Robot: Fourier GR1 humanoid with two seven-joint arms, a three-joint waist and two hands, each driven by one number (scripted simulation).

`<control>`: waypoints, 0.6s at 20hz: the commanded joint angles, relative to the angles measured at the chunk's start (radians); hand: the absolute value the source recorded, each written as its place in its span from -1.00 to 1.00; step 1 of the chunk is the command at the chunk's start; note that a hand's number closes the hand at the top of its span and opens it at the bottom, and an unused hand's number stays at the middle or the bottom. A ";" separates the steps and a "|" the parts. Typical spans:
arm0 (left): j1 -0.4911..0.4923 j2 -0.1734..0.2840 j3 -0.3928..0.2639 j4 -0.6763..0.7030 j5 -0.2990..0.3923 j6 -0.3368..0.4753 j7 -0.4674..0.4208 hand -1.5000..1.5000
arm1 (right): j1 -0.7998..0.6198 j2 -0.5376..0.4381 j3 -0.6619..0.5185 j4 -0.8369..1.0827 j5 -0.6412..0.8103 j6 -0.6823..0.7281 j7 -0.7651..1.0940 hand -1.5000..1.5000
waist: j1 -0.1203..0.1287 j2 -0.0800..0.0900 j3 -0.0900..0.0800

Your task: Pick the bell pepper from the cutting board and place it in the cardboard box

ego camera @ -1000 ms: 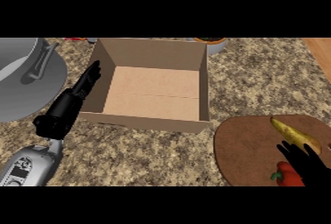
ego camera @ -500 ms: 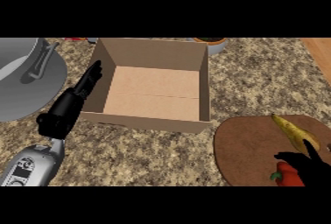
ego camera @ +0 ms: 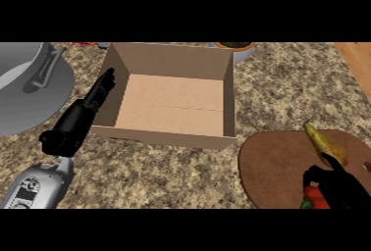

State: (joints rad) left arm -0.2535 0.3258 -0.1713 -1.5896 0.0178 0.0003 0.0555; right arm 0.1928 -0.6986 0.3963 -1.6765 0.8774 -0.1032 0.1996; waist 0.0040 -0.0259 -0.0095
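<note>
A red bell pepper (ego camera: 312,194) with a green stem shows at the lower right, on the round brown cutting board (ego camera: 272,166). My right hand (ego camera: 339,187) lies over the pepper and hides most of it, fingers curved down around it. The open cardboard box (ego camera: 174,100) stands in the middle of the counter with nothing inside. Along the box's left wall rests my left hand (ego camera: 88,109), fingers straight and pointing up the view, holding nothing.
A yellow banana-like item (ego camera: 325,143) lies on the board's upper right part. A grey pan with lid handle (ego camera: 29,83) fills the left. A bowl (ego camera: 235,46) sits behind the box. A wooden surface (ego camera: 357,61) shows at the far right.
My right hand has shifted slightly lower and closed more over the pepper. The left hand and the box have not moved.
</note>
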 commanded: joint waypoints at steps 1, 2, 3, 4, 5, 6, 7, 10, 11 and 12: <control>0.021 -0.062 -0.075 0.038 0.025 -0.040 0.029 0.00 | -0.090 0.200 0.186 -0.082 0.148 0.039 0.171 1.00 | 0.020 0.030 0.007; -0.009 -0.064 -0.063 0.031 0.030 -0.034 0.049 0.00 | -0.116 0.260 0.223 -0.105 0.171 0.056 0.214 1.00 | 0.028 0.032 0.006; 0.023 -0.056 -0.076 0.027 0.022 -0.047 0.033 0.00 | -0.130 0.310 0.264 -0.110 0.191 0.067 0.235 1.00 | 0.046 0.033 0.004; 0.014 -0.043 -0.066 0.026 0.029 -0.059 0.040 0.00 | -0.142 0.354 0.301 -0.115 0.216 0.075 0.257 1.00 | 0.054 0.034 0.003; 0.005 -0.066 -0.069 0.024 0.024 -0.039 0.040 0.00 | -0.182 0.409 0.326 -0.089 0.262 0.085 0.307 1.00 | 0.057 0.036 0.003; 0.011 -0.050 -0.064 0.032 0.029 -0.058 0.041 0.00 | -0.226 0.465 0.351 -0.077 0.307 0.095 0.352 1.00 | 0.060 0.035 0.003; 0.000 -0.059 -0.071 0.040 0.016 -0.048 0.048 0.00 | -0.260 0.516 0.382 -0.083 0.351 0.110 0.394 1.00 | 0.048 0.033 0.003; 0.022 -0.064 -0.070 0.035 0.023 -0.054 0.045 0.00 | -0.348 0.668 0.465 -0.026 0.523 0.133 0.536 1.00 | 0.036 0.023 0.002; 0.026 -0.041 -0.042 0.023 0.047 -0.073 0.051 0.00 | -0.377 0.688 0.500 -0.009 0.556 0.133 0.593 1.00 | 0.039 0.022 0.004; 0.013 -0.071 -0.070 0.028 0.015 -0.045 0.058 0.00 | -0.413 0.690 0.535 -0.014 0.544 0.132 0.634 1.00 | 0.038 0.024 0.005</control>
State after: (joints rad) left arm -0.2669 0.3074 -0.1878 -1.6067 0.0319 -0.0449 0.0965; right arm -0.1129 -0.1312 0.8186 -1.7143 1.3126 0.0102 0.6748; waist 0.0477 -0.0113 0.0011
